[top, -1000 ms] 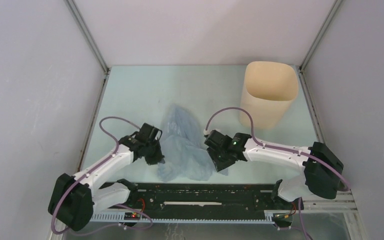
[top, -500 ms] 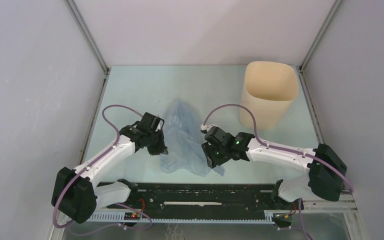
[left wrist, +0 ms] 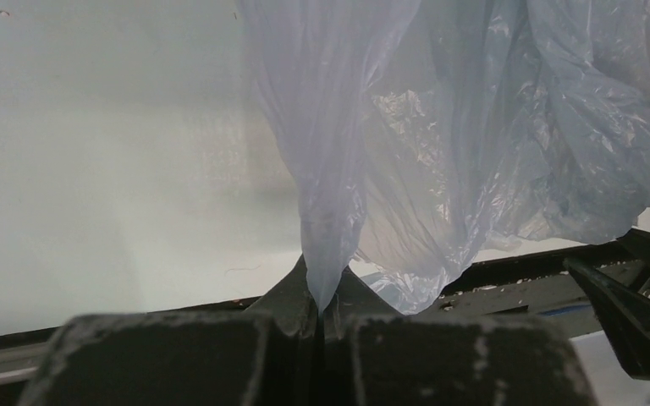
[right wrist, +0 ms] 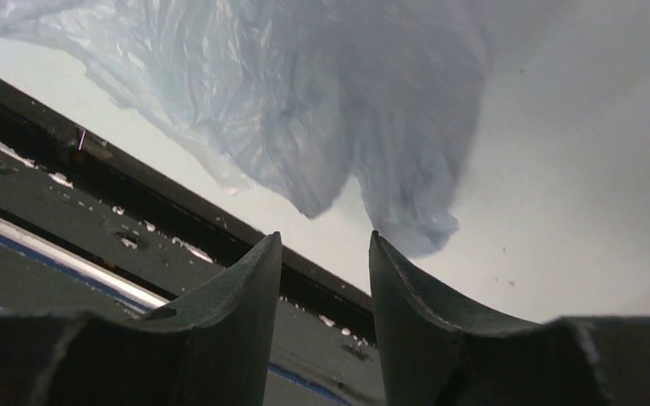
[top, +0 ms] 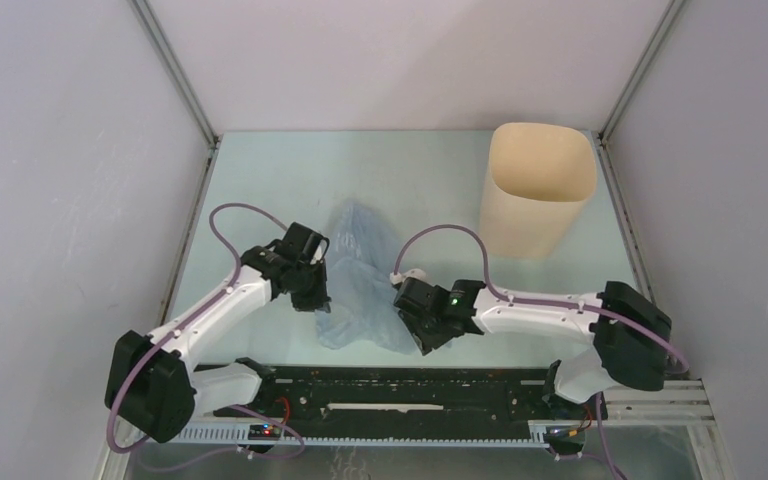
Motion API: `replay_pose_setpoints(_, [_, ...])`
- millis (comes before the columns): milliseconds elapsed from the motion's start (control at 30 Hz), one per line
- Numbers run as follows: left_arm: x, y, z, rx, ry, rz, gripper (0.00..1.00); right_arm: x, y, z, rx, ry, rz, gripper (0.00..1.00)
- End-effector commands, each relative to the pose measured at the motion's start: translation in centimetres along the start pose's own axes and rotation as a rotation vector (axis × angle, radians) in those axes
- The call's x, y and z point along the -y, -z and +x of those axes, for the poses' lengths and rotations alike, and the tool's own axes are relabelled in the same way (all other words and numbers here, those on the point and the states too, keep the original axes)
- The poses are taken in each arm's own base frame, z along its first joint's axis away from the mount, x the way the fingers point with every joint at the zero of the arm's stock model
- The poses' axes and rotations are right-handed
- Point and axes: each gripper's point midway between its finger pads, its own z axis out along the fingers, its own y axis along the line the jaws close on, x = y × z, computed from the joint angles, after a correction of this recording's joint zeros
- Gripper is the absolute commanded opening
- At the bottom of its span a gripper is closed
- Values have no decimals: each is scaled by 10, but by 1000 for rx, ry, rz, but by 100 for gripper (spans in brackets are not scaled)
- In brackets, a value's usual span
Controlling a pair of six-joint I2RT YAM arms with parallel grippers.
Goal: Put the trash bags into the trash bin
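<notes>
The pale-blue translucent trash bag [top: 362, 285] lies crumpled on the table between my two arms. My left gripper [top: 316, 297] is shut on the bag's left edge; in the left wrist view a pinched fold of the bag [left wrist: 330, 211] runs down into my left gripper [left wrist: 322, 298]. My right gripper [top: 420, 335] is open at the bag's near right corner, with nothing between its jaws; in the right wrist view my right gripper [right wrist: 323, 245] sits just below the bag [right wrist: 305, 110]. The tall beige trash bin [top: 537, 190] stands upright at the back right, apart from both grippers.
The black rail [top: 400, 385] with the arm bases runs along the near edge, close under the bag and the right gripper. Grey walls close in the table [top: 260, 180] on the left, back and right.
My right gripper has moved left and nearer, along the bag's near right corner. My left gripper has shifted slightly back with the bag's edge held. The bag is bunched narrower.
</notes>
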Motion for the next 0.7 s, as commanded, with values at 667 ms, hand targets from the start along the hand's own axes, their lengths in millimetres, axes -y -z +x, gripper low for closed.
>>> replay_pose_setpoints(667, [5,-1,-6,-14,-63,21,0,32,-20,-21,65,40,148,49])
